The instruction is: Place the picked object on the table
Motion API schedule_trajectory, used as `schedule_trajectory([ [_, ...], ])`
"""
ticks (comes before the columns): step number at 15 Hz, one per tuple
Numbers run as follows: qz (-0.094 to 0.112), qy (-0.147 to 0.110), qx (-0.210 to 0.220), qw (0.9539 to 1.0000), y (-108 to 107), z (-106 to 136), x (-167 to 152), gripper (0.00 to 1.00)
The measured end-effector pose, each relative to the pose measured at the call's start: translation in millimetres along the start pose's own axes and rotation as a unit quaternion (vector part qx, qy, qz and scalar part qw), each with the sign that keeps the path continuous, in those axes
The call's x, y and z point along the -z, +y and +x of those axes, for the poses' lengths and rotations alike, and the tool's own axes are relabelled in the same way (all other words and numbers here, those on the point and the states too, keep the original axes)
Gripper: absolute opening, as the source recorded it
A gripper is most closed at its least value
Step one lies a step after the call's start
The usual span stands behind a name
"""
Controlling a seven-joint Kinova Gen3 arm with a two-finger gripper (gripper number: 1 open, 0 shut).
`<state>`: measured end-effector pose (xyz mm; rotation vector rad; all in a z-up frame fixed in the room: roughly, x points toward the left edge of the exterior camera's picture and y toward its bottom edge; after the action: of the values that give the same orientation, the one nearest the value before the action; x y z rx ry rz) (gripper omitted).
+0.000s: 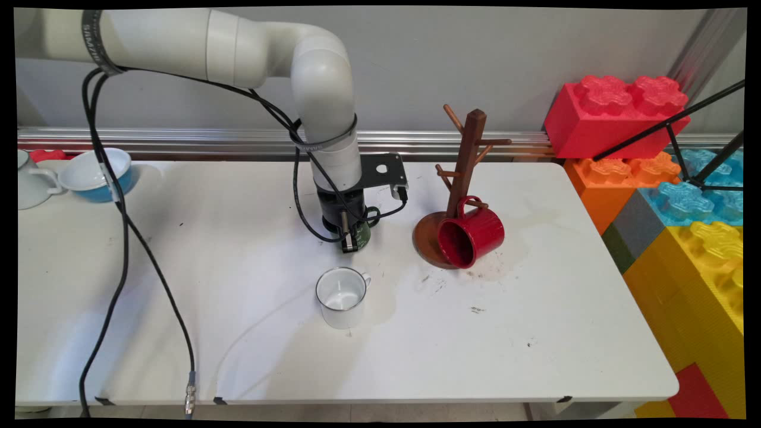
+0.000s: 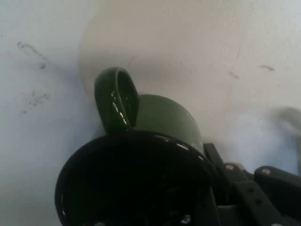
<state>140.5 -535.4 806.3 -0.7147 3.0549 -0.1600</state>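
Observation:
My gripper (image 1: pixel 351 239) points down at the middle of the white table (image 1: pixel 178 285), shut on the rim of a dark green mug (image 1: pixel 362 232). In the hand view the green mug (image 2: pixel 164 115) fills the lower centre, its handle toward the top left and its dark inside facing the camera. One black finger (image 2: pixel 235 183) lies against the mug's outer wall on the right; the other is hidden in the dark inside. The mug stands on or just above the table. A white mug (image 1: pixel 342 296) stands upright nearer the front edge.
A brown wooden mug tree (image 1: pixel 468 160) stands to the right, with a red mug (image 1: pixel 472 236) tilted on its lowest peg over the base. A blue bowl (image 1: pixel 95 172) and a white cup (image 1: pixel 27 181) sit far left. Large toy blocks (image 1: pixel 666 196) line the right side. Black cables (image 1: pixel 119 238) hang at the left.

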Motion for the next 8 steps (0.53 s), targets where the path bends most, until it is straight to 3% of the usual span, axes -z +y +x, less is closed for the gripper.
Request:
schedule_trajectory([
  [8, -0.009, -0.003, -0.001, 1.0, 2.7, 7.3, -10.5, 0.0],
])
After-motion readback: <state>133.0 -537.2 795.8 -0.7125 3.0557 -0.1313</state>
